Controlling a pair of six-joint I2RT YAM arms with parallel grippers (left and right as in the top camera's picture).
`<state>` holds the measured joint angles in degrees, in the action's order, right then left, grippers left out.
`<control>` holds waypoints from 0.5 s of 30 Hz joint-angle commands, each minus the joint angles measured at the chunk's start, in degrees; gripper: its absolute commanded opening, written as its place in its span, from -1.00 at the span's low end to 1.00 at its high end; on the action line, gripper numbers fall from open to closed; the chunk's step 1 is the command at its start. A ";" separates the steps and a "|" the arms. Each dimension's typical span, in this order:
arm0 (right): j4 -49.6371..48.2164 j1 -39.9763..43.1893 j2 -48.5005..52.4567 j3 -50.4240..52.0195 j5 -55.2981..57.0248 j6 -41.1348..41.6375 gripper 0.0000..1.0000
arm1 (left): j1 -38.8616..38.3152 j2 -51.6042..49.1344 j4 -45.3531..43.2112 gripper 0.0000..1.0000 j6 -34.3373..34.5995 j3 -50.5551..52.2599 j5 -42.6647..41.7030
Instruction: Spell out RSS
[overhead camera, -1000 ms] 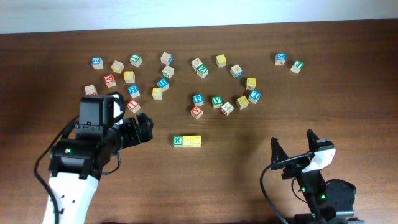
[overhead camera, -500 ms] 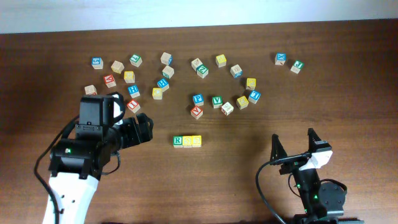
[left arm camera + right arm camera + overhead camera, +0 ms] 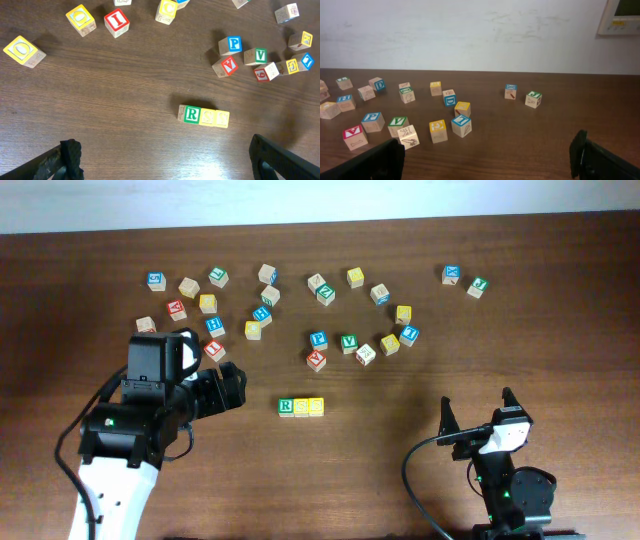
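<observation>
1. Working over a dark table [image 3: 560, 330], with loose cubes [image 3: 262, 313] scattering across the far half, from near the left edge to near the right edge.
2. Holding the left gripper [image 3: 162, 145] toward the near-left corner, fingers spreading wide and pinching nothing, pointing at the row from its left.
3. Holding the right gripper [image 3: 477, 412] by the near edge, right of centre, fingers likewise standing apart and empty, well apart from every cube.
4. Showing RSS [image 3: 301, 407] as one straight row near the table's middle, a little toward the near edge. Reading it from the left: R [image 3: 190, 114], white on green, then two yellow cubes [image 3: 207, 117] touching in line, their letters printing too faintly for a sure reading.
5. Leaving the green V [image 3: 348, 341] in the cluster just beyond the row, toward the far edge and apart from it.
6. Judging the step in hand as the close of the task: the word apparently lying complete, with neither gripper touching it.
7. Calling next for little beyond checking the two faint letters and pulling both arms toward the near edge without brushing the row, since a nudge risks splitting it.
</observation>
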<state>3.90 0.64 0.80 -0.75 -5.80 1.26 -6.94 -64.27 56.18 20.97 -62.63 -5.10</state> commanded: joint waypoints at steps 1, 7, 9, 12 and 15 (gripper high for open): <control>0.39 -0.33 -0.61 0.44 0.70 -0.39 0.97 | 0.20 0.11 -0.09 0.98 0.00 -0.52 0.02; 0.20 -0.31 -0.61 0.44 0.09 -0.42 0.97 | 0.20 0.11 -0.09 0.98 0.00 -0.52 0.02; 0.20 -0.31 -0.61 0.44 0.07 -0.42 0.97 | 0.20 0.11 -0.11 0.98 0.00 -0.52 0.02; 0.17 -0.31 -0.61 0.44 0.07 -0.42 0.97 | 0.20 0.11 -0.11 0.98 0.02 -0.52 0.02; 0.17 -0.31 -0.61 0.44 0.09 -0.42 0.97 | 0.20 0.11 -0.11 0.98 0.00 -0.52 0.02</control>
<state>3.88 0.64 0.80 -0.73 -5.82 1.21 -6.94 -64.29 56.18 20.97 -62.63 -5.10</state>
